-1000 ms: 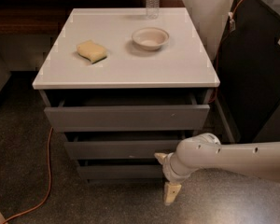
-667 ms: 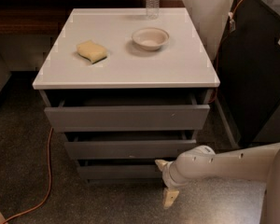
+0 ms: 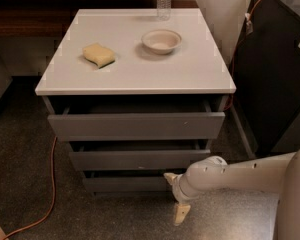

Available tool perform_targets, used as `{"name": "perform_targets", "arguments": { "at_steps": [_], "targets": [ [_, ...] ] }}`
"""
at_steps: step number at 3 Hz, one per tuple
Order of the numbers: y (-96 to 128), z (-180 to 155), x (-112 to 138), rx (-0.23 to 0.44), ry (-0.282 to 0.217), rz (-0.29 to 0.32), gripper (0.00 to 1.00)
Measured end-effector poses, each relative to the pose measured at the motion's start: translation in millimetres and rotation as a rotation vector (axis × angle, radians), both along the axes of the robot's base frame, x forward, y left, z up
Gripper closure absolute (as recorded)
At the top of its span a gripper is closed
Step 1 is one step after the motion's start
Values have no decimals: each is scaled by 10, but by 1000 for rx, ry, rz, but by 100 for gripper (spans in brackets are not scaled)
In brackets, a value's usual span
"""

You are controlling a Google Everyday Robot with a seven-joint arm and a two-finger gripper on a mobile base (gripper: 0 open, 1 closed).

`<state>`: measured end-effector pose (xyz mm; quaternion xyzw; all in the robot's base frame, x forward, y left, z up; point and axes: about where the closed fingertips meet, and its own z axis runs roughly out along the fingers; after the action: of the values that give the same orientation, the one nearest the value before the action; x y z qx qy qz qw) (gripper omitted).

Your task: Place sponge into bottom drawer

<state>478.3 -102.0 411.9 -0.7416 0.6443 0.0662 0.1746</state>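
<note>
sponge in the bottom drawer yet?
No, the sponge lies on the cabinet top, left of the bowl, while the gripper is low by the right end of the bottom drawer.

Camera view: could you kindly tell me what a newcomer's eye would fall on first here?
The pale arm at the lower right stands out first, with its gripper low down by the right end of the bottom drawer, near the floor. Next comes the white cabinet top, with the yellow sponge on its left part and the white bowl further right, apart from it.
</note>
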Motion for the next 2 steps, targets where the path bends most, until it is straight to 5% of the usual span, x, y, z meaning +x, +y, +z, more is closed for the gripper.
{"name": "perform_targets", "arguments": {
  "at_steps": [2],
  "targets": [
    [152,-820,326,25,-16,76,0]
  ]
}}
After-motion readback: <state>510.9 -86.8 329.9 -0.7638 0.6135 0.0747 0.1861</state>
